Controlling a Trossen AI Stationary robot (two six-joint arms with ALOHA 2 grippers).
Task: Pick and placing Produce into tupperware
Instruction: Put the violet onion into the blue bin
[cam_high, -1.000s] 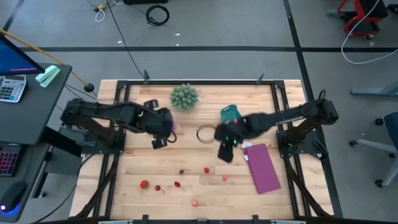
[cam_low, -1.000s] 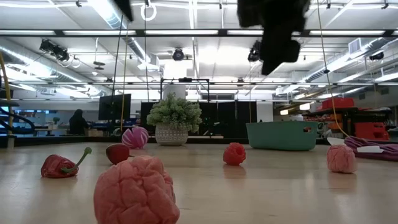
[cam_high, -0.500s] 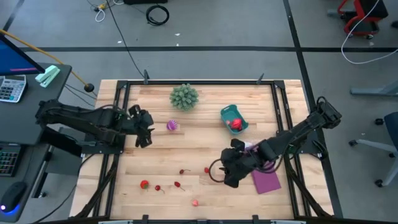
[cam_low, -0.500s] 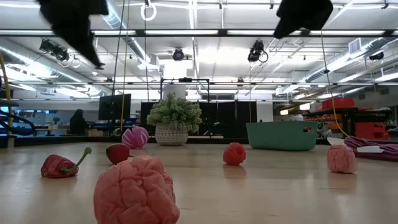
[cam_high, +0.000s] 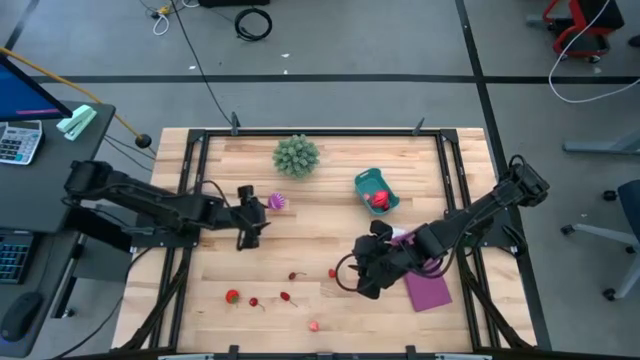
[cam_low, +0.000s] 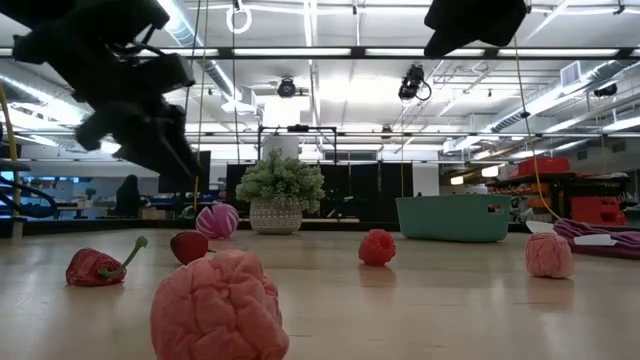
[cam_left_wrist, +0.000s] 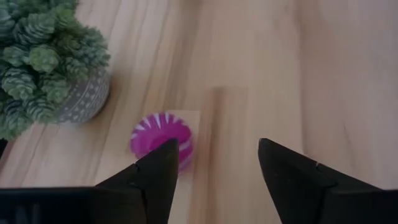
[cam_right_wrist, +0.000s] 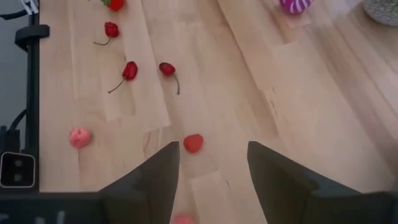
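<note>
The left gripper (cam_high: 252, 222) hangs over the tabletop (cam_high: 310, 240) near the striped ball (cam_high: 277, 201), which lies just beyond its fingertips; in the left wrist view the ball (cam_left_wrist: 161, 137) sits ahead of one finger (cam_left_wrist: 152, 180), outside the gap, near the potted plant (cam_left_wrist: 43, 62). Its jaws stand open and empty. The right gripper (cam_high: 368, 275) hovers just beside the purple sheet (cam_high: 428, 285), jaws apart and holding nothing; a small red piece (cam_right_wrist: 193, 143) lies on the wood ahead of the gap, with cherries (cam_right_wrist: 127, 71) and a pink piece (cam_right_wrist: 79, 137) farther off. The tub (cam_high: 376, 192) sits well apart from both, with a red fruit (cam_high: 379, 199) inside.
</note>
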